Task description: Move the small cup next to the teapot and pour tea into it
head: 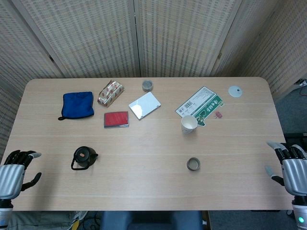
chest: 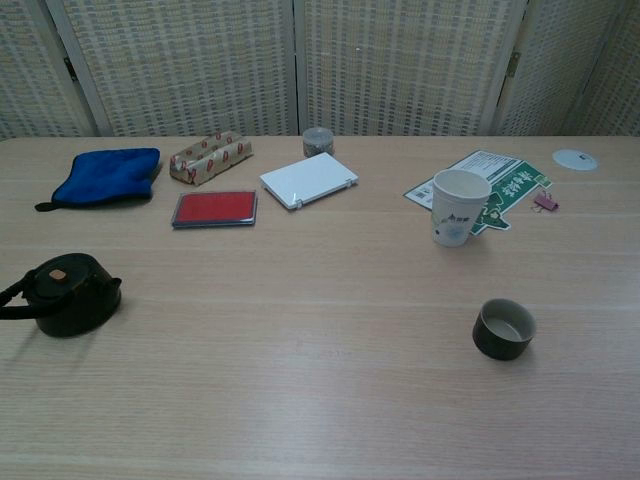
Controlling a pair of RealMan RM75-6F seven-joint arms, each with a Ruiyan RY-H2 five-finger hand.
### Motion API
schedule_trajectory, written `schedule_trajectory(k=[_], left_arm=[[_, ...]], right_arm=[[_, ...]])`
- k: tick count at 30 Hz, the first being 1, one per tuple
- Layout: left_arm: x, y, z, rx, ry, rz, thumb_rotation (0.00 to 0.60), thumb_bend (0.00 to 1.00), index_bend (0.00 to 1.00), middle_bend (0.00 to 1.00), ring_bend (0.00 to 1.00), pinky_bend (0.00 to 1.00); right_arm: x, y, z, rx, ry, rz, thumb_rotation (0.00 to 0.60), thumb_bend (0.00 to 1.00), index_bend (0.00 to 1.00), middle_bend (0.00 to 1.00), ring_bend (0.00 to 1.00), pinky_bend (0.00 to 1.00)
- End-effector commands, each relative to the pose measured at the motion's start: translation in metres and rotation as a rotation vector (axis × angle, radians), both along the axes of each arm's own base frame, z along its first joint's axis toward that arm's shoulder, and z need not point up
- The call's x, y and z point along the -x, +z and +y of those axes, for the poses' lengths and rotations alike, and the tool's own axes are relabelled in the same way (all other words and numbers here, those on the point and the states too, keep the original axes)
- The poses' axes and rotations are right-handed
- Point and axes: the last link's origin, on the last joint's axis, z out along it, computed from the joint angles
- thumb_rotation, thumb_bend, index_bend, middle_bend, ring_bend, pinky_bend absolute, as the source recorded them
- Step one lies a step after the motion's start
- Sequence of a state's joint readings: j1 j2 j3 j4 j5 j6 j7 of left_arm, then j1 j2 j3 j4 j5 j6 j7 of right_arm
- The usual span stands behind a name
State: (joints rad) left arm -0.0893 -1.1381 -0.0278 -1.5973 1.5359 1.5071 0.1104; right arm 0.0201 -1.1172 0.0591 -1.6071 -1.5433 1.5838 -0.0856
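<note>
Cup (chest: 503,328) is seen near the table's (head: 144,187) front edge, right of centre, upright and apparently empty, well apart from the teapot (chest: 68,293) toward the front-left. Neither is touched. Left hand (head: 14,171) is held off the front-left corner, released, fingers apart, nothing grasped. Right hand (head: 289,167) is held off the front-right edge, likewise released and empty; both are shown in the head view only.

Cup is judged small, stiff, light, probably ceramic, so breakable and likely slick; a pinch across the rim or a wrap around the wall from the right side is suggested. Teapot is judged heavier, dark, lidded, with a handle at its left side; the handle is the place to be gripped, and the lid may slip when tipped.

Writing: a green-and-white packet (head: 201,106) near the back right carries a barcode and large characters, not readable. Print on the paper cup (chest: 457,207) cannot be made out either. No brand is legible elsewhere.
</note>
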Motion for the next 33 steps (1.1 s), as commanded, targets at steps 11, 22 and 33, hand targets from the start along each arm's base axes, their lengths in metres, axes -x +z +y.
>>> schedule_trajectory(k=[11, 22, 33], left_arm=[[-0.002, 0.001, -0.001, -0.003, -0.001, 0.002, 0.600, 0.28, 0.30, 0.26, 0.23, 0.13], [0.000, 0.001, -0.002, 0.001, 0.008, 0.001, 0.600, 0.28, 0.30, 0.26, 0.23, 0.13], [0.004, 0.000, -0.006, 0.011, 0.032, 0.000, 0.600, 0.28, 0.30, 0.26, 0.23, 0.13]], right_arm=[[-0.003, -0.009, -0.002, -0.051, 0.038, 0.012, 0.600, 0.17, 0.24, 0.30, 0.21, 0.28], [-0.020, -0.036, -0.018, -0.214, 0.096, 0.039, 0.600, 0.11, 0.26, 0.30, 0.21, 0.28], [-0.047, -0.087, -0.048, -0.417, 0.184, 0.059, 0.600, 0.09, 0.31, 0.30, 0.22, 0.28]])
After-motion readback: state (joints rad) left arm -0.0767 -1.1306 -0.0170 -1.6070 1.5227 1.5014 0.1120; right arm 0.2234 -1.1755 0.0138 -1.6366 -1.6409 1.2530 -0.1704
